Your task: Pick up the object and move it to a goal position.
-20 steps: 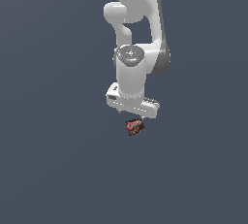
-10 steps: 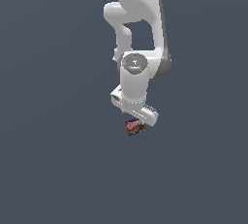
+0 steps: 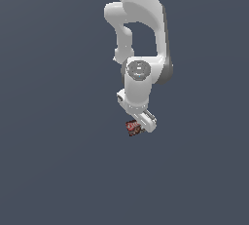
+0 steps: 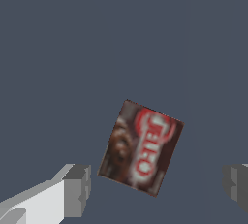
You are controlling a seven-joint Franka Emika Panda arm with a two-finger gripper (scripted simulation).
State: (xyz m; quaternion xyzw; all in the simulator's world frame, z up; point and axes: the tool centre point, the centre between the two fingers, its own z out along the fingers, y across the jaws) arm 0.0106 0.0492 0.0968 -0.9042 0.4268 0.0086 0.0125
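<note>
The object, a small flat dark red and brown box (image 3: 133,128) with a whitish label, lies flat on the grey surface. In the wrist view the box (image 4: 140,148) sits between my two fingers, turned askew to them. My gripper (image 3: 139,123) hangs just above the box. In the wrist view the gripper (image 4: 157,186) is open, with one grey fingertip (image 4: 77,189) on each side and a clear gap between each and the box. Nothing is held.
The white arm (image 3: 141,80) reaches down from the top of the exterior view. The plain dark grey surface (image 3: 58,170) spreads all around the box. No other object shows.
My hand has turned about its vertical axis, so the finger bar now sits slanted in the exterior view. The arm's upper links have shifted. The box has stayed in place.
</note>
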